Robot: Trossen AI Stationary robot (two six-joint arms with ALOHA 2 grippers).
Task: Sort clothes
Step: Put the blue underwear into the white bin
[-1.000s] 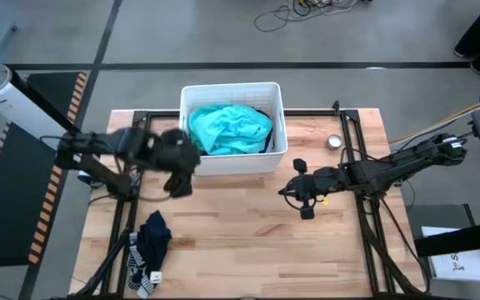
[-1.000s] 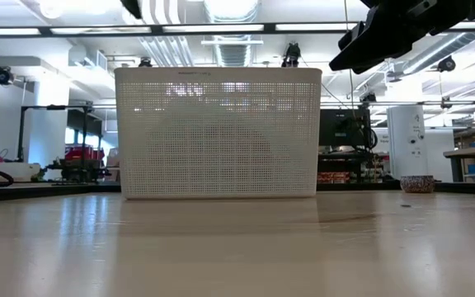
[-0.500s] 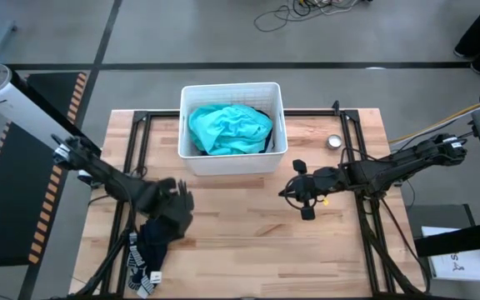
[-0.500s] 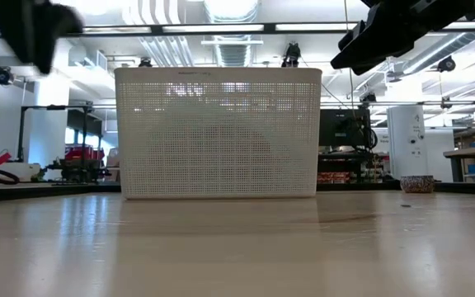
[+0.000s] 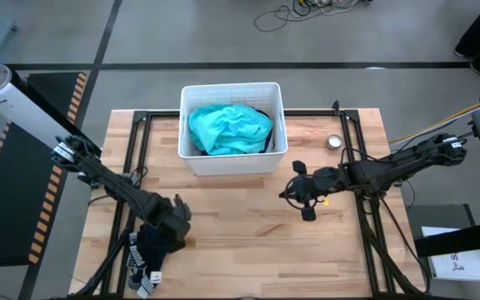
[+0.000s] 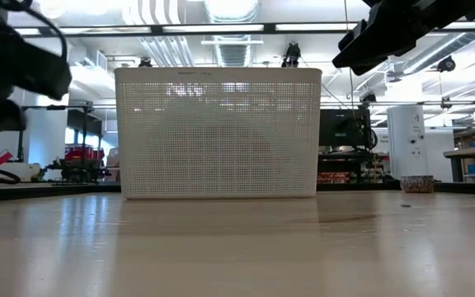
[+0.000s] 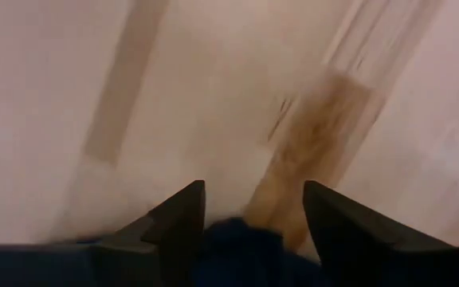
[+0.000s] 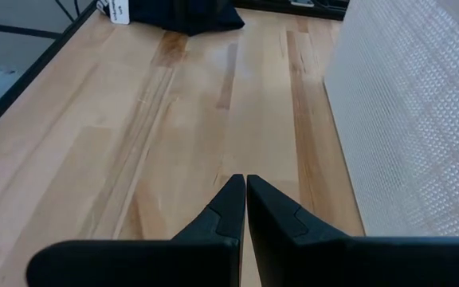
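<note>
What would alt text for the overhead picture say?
The left gripper reaches onto a dark blue garment at the wooden table's near-left corner. A white bin holds turquoise cloth; the right gripper waits shut mid-table.

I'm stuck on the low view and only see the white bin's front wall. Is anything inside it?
Observer: Yes, a turquoise garment fills the white bin.
Operator: Where is the left gripper?
Observer: The left gripper is open, low over a dark blue garment near the table's front left corner.
Operator: And the right one?
Observer: The right gripper is shut, empty, over bare wood right of the bin.
</note>
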